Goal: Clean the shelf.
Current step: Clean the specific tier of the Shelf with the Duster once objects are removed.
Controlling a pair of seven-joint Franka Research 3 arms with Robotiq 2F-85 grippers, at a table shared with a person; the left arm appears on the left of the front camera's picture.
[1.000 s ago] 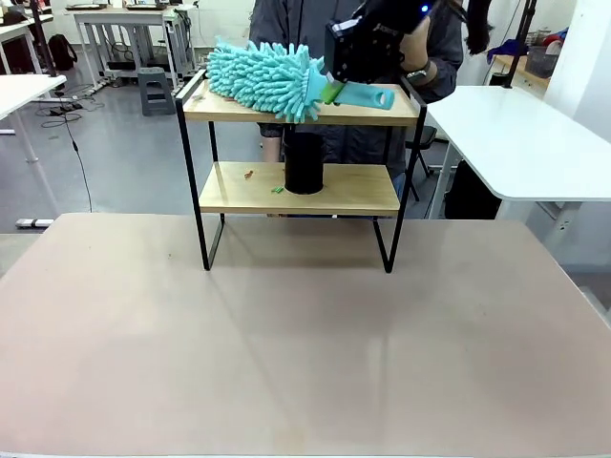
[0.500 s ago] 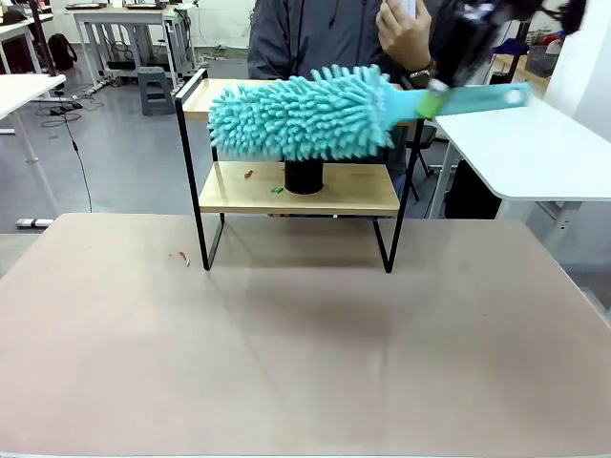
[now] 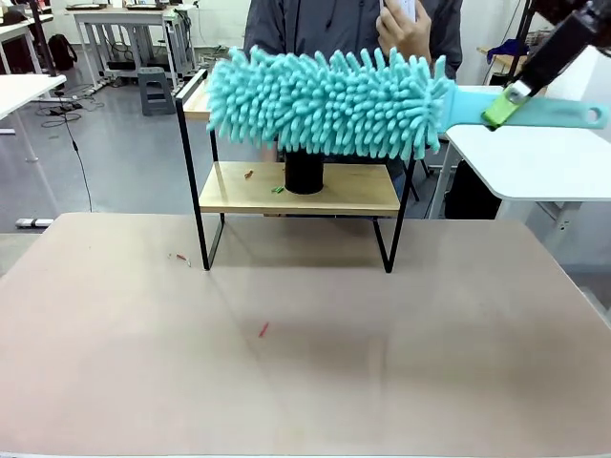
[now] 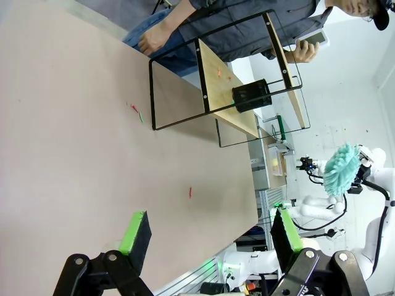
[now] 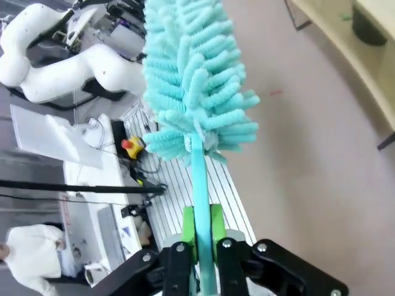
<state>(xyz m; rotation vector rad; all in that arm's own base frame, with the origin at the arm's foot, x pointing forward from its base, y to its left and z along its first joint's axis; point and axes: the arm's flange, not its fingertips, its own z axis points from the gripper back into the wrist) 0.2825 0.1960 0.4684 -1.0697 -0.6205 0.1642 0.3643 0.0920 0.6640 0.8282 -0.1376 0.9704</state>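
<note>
While the left claw (image 4: 210, 234) is spread above the pinkish table (image 3: 305, 382), scraps (image 3: 263, 329) are seen strewn there. The duster (image 3: 325, 105) is pinched by the right claw (image 3: 504, 103) before the shelf (image 3: 353, 186) at the far edge; its black cup (image 3: 304, 172) could be toppled by a low sweep. White tables (image 3: 525, 143) are glimpsed beyond.

A fluffy turquoise duster (image 3: 329, 100) hangs level before the top of the shelf (image 3: 229, 189), handle to the right. A black cup (image 3: 304, 172) stands on the lower board, an orange scrap (image 3: 249, 174) and a green scrap (image 3: 277, 189) left of it. A red scrap (image 3: 263, 329) lies on the near surface (image 3: 401, 372). A person (image 3: 315, 24) stands at the far side, phone (image 4: 313, 38) raised
</note>
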